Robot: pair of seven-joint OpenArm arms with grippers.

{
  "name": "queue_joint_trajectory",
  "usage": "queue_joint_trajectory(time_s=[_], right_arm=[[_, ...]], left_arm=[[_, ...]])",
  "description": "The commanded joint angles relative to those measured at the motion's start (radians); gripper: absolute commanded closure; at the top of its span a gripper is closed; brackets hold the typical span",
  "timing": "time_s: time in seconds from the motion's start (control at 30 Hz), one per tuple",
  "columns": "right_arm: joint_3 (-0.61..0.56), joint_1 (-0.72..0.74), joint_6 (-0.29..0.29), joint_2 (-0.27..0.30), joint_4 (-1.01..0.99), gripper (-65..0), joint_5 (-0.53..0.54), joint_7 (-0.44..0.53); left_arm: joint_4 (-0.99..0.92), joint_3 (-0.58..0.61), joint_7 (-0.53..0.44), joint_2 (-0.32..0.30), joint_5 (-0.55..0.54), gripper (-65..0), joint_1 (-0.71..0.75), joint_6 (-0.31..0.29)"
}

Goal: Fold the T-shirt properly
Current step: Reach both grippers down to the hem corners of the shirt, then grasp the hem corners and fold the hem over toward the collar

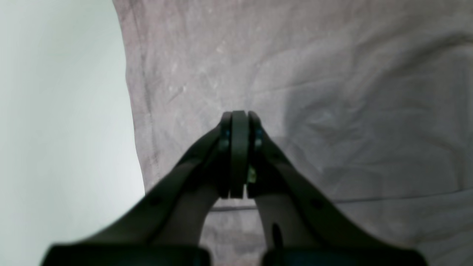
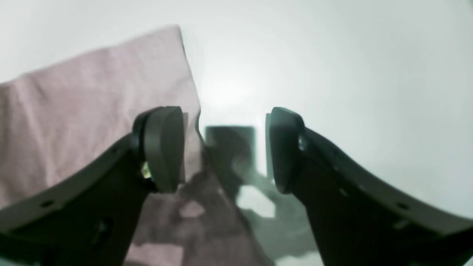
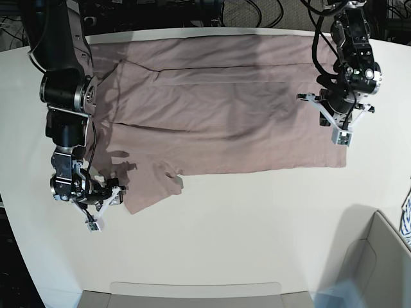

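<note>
Pink T-shirt [image 3: 218,109] spread flat on white table [image 3: 257,231]. Left gripper [image 1: 238,155] over its hem end, jaws pressed together, empty. Right gripper [image 2: 224,147] at sleeve corner, jaws wide apart.

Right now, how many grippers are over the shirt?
1. The left gripper hangs shut above the shirt near its edge. The right gripper sits open at the shirt's corner, one finger over cloth, mostly over bare table.
</note>
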Motion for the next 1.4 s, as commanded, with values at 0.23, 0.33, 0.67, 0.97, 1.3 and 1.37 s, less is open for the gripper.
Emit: queue_joint_trajectory(time_s=[0.23, 0.33, 0.67, 0.97, 1.3, 1.37], right_arm=[[0.000, 0.046, 0.005, -0.003, -0.124, -36.4, 0.009, 0.073], [0.000, 0.045, 0.005, -0.005, -0.124, -36.4, 0.009, 0.068], [-0.032, 0.042, 0.005, 0.000, -0.124, -36.4, 0.009, 0.067], [-0.112, 0.027, 0.004, 0.000, -0.122, -36.4, 0.010, 0.067], [-0.115, 0.027, 0.002, 0.000, -0.122, -36.4, 0.012, 0.067], [-0.115, 0.025, 0.002, 0.000, -0.122, -36.4, 0.012, 0.067]], left_arm=[[0.008, -0.020, -0.002, -0.016, 0.000, -11.2, -0.099, -0.001], [-0.024, -0.072, -0.004, -0.016, 0.000, -21.1, -0.162, -0.004], [-0.576, -0.126, -0.030, -0.125, 0.005, -23.7, -0.477, -0.298], [-0.925, -0.149, -0.145, -0.197, 0.006, -23.8, -0.622, -0.365], [-1.117, -0.122, -0.251, -0.212, 0.008, -23.8, -0.679, -0.365], [-1.156, -0.092, -0.289, -0.213, 0.008, -23.8, -0.681, -0.365]])
